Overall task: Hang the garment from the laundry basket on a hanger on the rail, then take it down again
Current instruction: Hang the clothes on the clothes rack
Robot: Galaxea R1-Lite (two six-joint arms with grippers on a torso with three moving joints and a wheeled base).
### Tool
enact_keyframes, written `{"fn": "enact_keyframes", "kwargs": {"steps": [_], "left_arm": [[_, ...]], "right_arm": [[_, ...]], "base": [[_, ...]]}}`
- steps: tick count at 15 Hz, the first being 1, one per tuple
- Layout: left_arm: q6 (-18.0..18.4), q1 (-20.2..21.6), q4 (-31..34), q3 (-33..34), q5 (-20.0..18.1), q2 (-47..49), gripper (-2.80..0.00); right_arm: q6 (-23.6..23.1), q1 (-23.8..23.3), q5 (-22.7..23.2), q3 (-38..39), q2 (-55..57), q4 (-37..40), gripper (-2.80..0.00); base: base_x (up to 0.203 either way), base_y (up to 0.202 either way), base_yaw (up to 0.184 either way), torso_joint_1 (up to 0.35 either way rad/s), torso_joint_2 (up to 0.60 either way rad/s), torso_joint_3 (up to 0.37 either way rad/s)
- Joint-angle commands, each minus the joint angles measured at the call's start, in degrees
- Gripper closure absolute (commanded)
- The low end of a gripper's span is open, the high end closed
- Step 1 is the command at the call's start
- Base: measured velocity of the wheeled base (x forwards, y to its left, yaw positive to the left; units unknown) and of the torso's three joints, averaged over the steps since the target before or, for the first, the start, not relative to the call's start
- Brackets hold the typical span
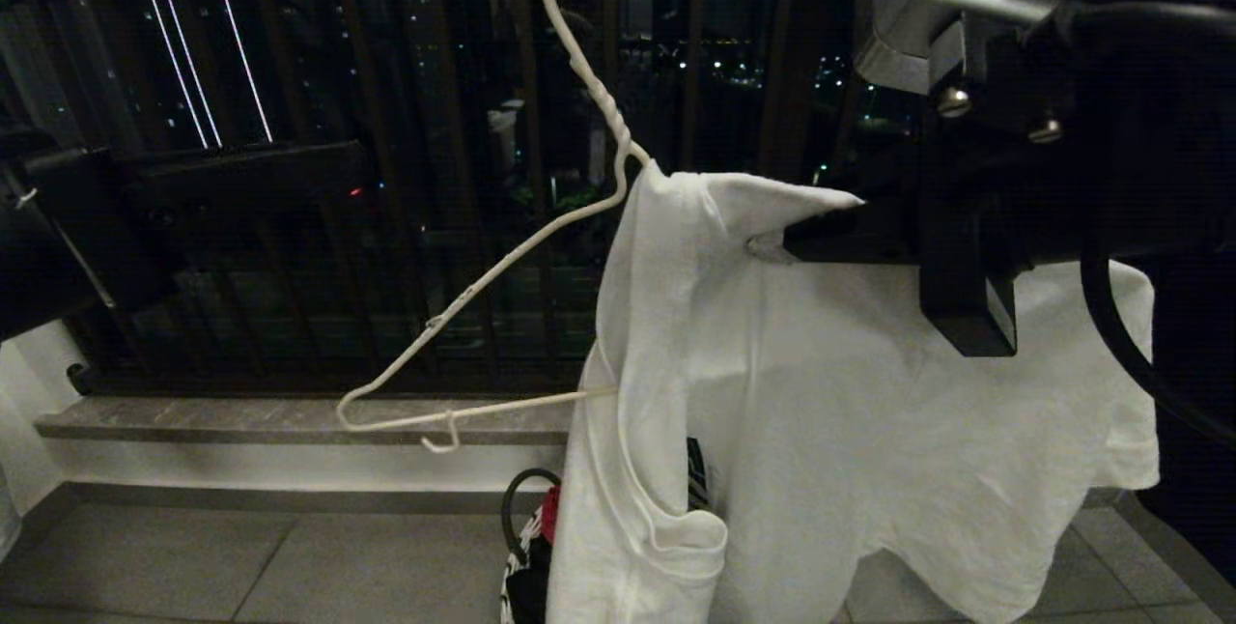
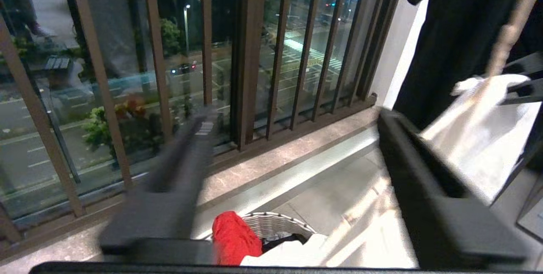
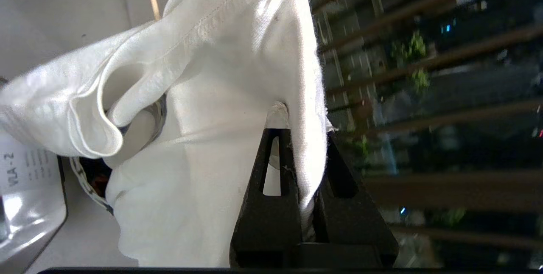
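Observation:
The white garment (image 1: 821,392) hangs with one shoulder over the right half of the thin white wire hanger (image 1: 502,267), whose hook runs out of the top of the head view. The hanger's left half is bare. My right gripper (image 1: 772,245) reaches in from the right and is shut on a fold of the garment (image 3: 220,74) near the collar; the cloth is pinched between its black fingers (image 3: 271,172). My left gripper (image 2: 295,117) is open and holds nothing; it is off to the left, facing the railing. The laundry basket (image 1: 521,547) stands on the floor below the garment. The rail is out of view.
The dark barred balcony railing (image 1: 386,73) and its stone ledge (image 1: 290,416) run behind the hanger. A red cloth (image 2: 233,236) lies over the basket's rim (image 2: 275,221). A black garment (image 2: 458,32) hangs beside the white wall.

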Motion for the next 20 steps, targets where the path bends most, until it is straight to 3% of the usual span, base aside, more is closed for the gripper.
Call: {"fn": "enact_keyframes", "kwargs": {"steps": [1,5,8,10,12,13,15,16,20], "left_arm": [[-0.9,0.1,4.6,-3.3,-0.1,0.5,0.00],[-3.3,-0.8,31.4,-18.0,-0.2,0.9,0.00],[-3.6,-5.0,48.9,-27.0,-0.1,2.7,0.00],[-3.7,-9.0,50.9,-27.5,3.7,6.3,0.00],[-4.4,-15.2,50.9,-26.8,11.1,10.0,0.00],[-5.9,-18.5,50.8,-26.4,14.2,12.7,0.00],[-9.5,-20.8,50.1,-26.2,17.4,18.3,0.00],[-12.3,-21.2,48.0,-26.2,18.7,21.1,-2.80],[-21.5,-21.8,42.1,-27.8,27.4,28.3,-2.80]], "right_arm": [[0.7,-1.4,0.2,-0.8,1.1,-0.4,0.00],[5.5,-3.9,0.2,-3.3,5.2,-7.2,0.00],[8.7,-5.5,0.1,-4.5,7.8,-11.5,0.00],[10.7,-6.4,0.0,-4.7,9.6,-15.7,0.00],[11.3,-7.4,-0.2,-5.7,11.6,-18.3,0.00],[11.4,-7.6,-0.5,-6.9,12.6,-18.6,0.00],[11.4,-7.8,-1.3,-9.1,14.0,-18.6,0.00],[11.5,-7.8,-1.3,-9.5,14.1,-18.6,0.00],[11.4,-7.5,-1.5,-10.8,14.2,-18.6,0.00]], "base": [[0.000,0.000,0.000,0.000,0.00,0.000],[0.000,0.000,0.000,0.000,0.00,0.000],[0.000,0.000,0.000,0.000,0.00,0.000],[0.000,0.000,0.000,0.000,0.00,0.000],[0.000,0.000,0.000,0.000,0.00,0.000],[0.000,0.000,0.000,0.000,0.00,0.000],[0.000,0.000,0.000,0.000,0.00,0.000],[0.000,0.000,0.000,0.000,0.00,0.000],[0.000,0.000,0.000,0.000,0.00,0.000]]}}
